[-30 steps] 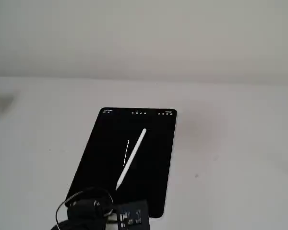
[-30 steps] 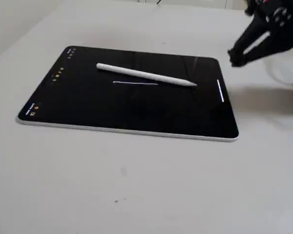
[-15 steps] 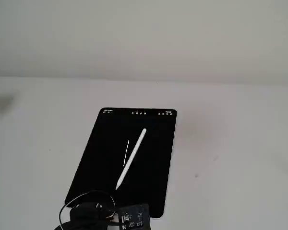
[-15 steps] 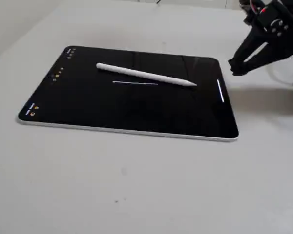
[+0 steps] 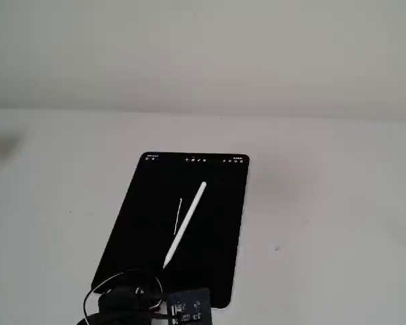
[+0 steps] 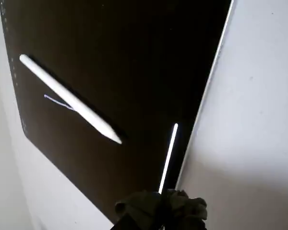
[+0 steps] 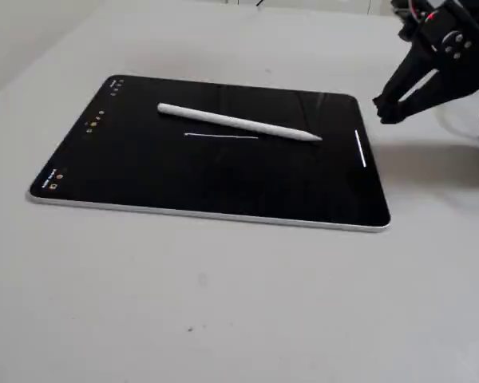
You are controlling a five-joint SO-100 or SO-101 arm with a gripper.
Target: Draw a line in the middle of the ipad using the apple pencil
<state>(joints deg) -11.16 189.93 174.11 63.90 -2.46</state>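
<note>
End effector point(image 7: 381, 110) empty, jaws together — pencil point(image 7: 238, 123) lies on iPad point(image 7: 144, 171) beside drawn line point(image 7: 220, 136).

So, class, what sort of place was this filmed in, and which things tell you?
Probably a plain indoor desk or lab bench, not a workshop. A bare pale tabletop against a blank wall holds only a tablet, a white stylus lying on it, and the robot gripper.

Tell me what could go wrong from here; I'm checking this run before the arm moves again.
1. The Apple Pencil lies loose on the iPad, beside a short drawn line; a nudge might roll it off the glass.
2. The hand hovers empty by the iPad's edge; a low approach could strike the screen.
3. The pencil lies flat, so the fingers may slip on pickup or leave stray marks.
</note>
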